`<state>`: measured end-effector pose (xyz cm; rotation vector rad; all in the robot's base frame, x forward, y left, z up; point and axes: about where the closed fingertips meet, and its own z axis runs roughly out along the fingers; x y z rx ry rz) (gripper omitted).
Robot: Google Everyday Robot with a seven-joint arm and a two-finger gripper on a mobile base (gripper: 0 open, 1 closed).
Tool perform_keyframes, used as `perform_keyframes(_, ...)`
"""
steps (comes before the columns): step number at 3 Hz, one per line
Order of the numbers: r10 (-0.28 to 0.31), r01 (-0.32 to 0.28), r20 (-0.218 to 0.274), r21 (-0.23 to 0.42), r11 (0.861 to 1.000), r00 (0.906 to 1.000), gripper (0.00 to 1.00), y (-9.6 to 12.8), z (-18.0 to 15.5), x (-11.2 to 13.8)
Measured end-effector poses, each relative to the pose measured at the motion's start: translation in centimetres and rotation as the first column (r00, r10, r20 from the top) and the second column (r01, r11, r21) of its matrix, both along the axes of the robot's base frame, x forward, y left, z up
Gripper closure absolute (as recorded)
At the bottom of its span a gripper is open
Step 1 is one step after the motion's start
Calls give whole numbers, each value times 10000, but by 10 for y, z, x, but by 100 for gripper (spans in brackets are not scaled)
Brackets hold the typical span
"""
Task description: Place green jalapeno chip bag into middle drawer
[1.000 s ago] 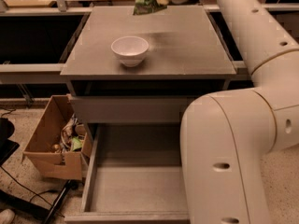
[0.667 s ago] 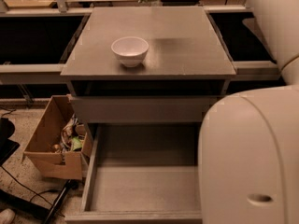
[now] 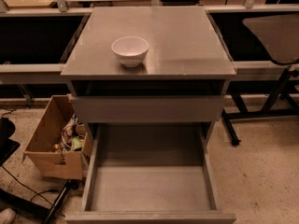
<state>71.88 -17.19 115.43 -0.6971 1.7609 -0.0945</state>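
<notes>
The middle drawer (image 3: 149, 188) is pulled out at the bottom of the grey cabinet, with its flat bottom bare and nothing lying in it. The green jalapeno chip bag is out of view. The gripper and the arm are out of view too. A white round bowl (image 3: 130, 50) stands on the cabinet top (image 3: 191, 41), left of centre.
The drawer front above (image 3: 147, 108) is shut. An open cardboard box (image 3: 49, 146) with clutter sits on the floor left of the open drawer. A chair or stand with a dark base (image 3: 275, 41) is at the right. Cables lie at the lower left.
The arm, which held the green bag above the cabinet's far edge and filled the right side, has left the view. The bag has gone with it. Bowl and drawer are unmoved.
</notes>
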Motion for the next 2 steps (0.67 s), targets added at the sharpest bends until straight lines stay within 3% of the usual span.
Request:
perform_keyframes(1,-176,10,1109,1477,9890,9937,100,4,58,-94)
perform_keyframes(2,-893,469,1960,2112,9763,9765,100,-12,88,-220)
